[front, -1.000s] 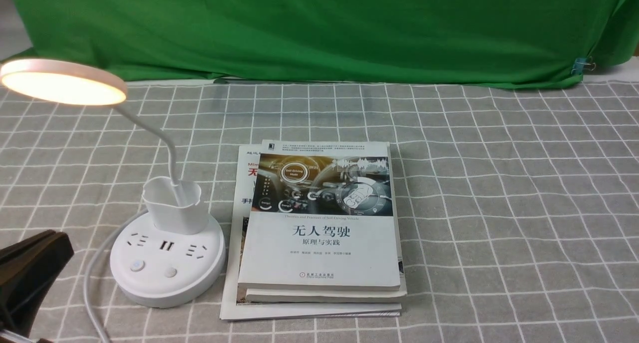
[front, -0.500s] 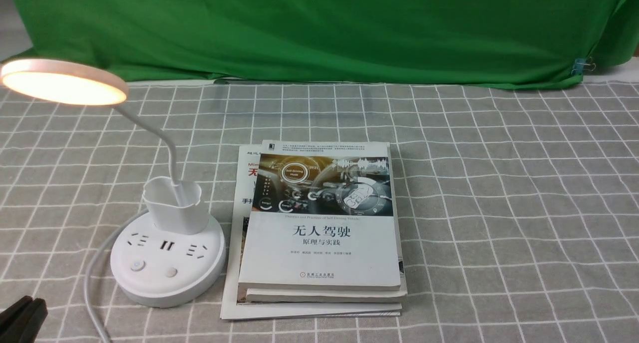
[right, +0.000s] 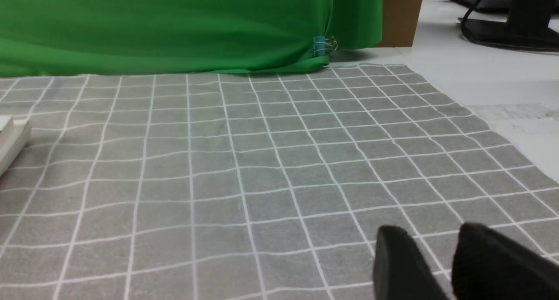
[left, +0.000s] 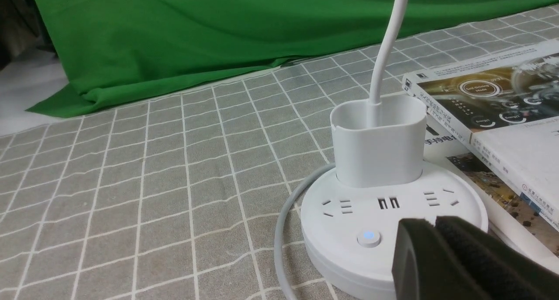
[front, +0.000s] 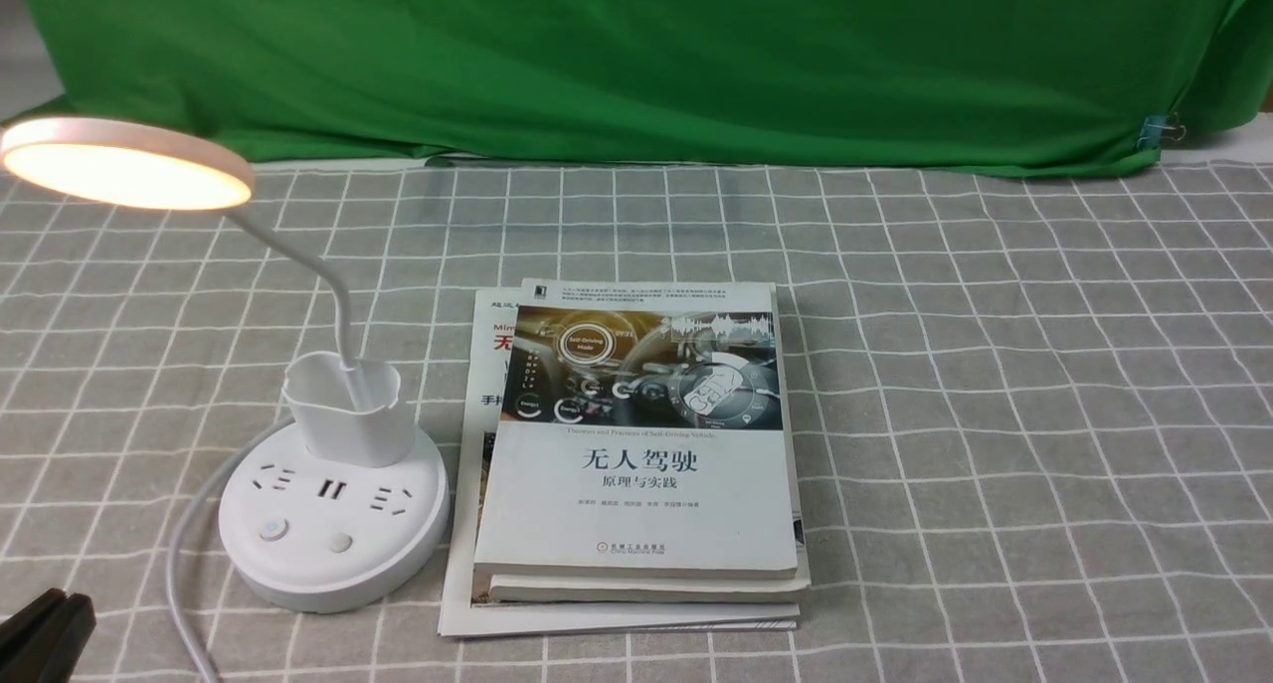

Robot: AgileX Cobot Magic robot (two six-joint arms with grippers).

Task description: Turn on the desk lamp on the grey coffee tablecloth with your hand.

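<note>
The white desk lamp (front: 333,519) stands at the front left of the grey coffee tablecloth (front: 995,385). Its disc head (front: 124,166) glows warm and lit. In the left wrist view the base (left: 362,256) shows a button (left: 369,237) with a blue light. My left gripper (front: 45,628) shows at the lower left corner, shut, a little in front of and left of the base; in its wrist view (left: 434,223) the tips hover over the base's near rim. My right gripper (right: 432,236) is open and empty over bare cloth, and out of the front view.
A stack of books (front: 636,454) lies just right of the lamp base. The lamp's grey cord (front: 184,564) curves round the base's left side toward the front edge. A green backdrop cloth (front: 636,57) hangs at the back. The cloth's right edge meets a white table (right: 502,86).
My left gripper drew back and down toward the lower left corner between one second and half a second ago, then stayed still. The lamp is lit throughout.
</note>
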